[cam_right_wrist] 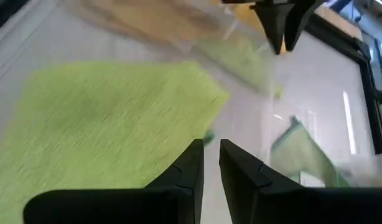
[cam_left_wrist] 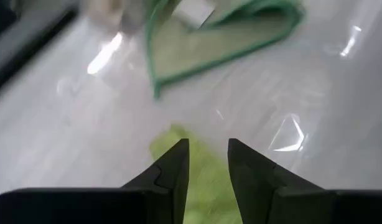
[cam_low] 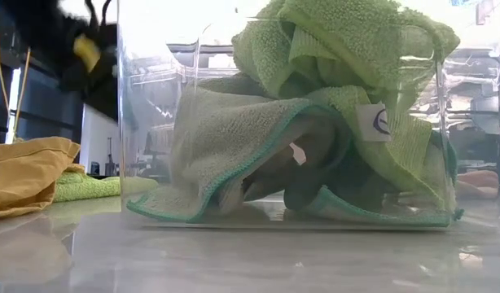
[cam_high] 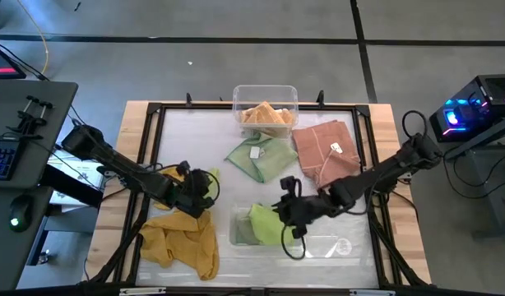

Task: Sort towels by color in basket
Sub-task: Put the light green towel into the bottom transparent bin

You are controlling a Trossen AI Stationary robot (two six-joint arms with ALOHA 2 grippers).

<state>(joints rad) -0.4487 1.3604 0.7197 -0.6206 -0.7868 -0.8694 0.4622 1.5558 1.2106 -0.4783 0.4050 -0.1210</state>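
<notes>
A clear bin [cam_high: 335, 247] near the table's front holds light green towels [cam_high: 265, 224], which show bunched in the low view [cam_low: 315, 122]. My right gripper [cam_high: 282, 205] hovers over this bin's left end, with a narrow gap between its fingers [cam_right_wrist: 210, 146] and nothing in it. My left gripper [cam_high: 210, 187] is open above a light green cloth [cam_left_wrist: 206, 186] that lies on the table [cam_low: 87, 187] beside a mustard yellow towel [cam_high: 183, 238]. Another green towel with a white tag [cam_high: 259, 156] and a peach-salmon towel [cam_high: 322, 148] lie flat at mid-table.
A second clear bin [cam_high: 265, 92] at the far edge holds mustard and peach cloths [cam_high: 265, 115]. A black frame [cam_high: 154, 131] runs around the work surface. A desk with a keyboard and mouse stands off the table's left side.
</notes>
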